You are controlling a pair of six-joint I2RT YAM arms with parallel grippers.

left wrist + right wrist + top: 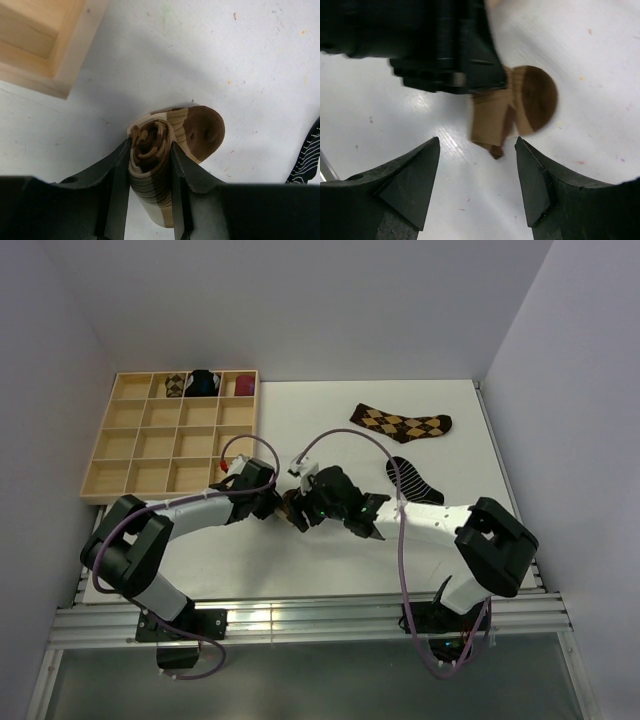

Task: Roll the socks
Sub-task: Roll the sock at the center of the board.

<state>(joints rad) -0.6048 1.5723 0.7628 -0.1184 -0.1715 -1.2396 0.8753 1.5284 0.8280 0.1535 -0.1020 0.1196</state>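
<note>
The brown-and-cream striped sock (197,127) is rolled into a tight spiral, with its brown toe end spread on the white table. My left gripper (150,144) is shut on the roll, one finger on each side. In the right wrist view the same sock (532,97) lies just beyond my right gripper (477,141), which is open and apart from the fabric. The two grippers meet mid-table, left gripper (278,504) and right gripper (306,510). The argyle sock (402,423) lies flat at the back right. The short black striped sock (412,480) lies beside the right arm.
A wooden compartment tray (135,445) sits at the back left, its corner (45,50) close to my left gripper. Its back row holds a maroon bundle (243,386), a black-and-blue bundle (204,383) and a patterned bundle (177,387). White walls enclose the table.
</note>
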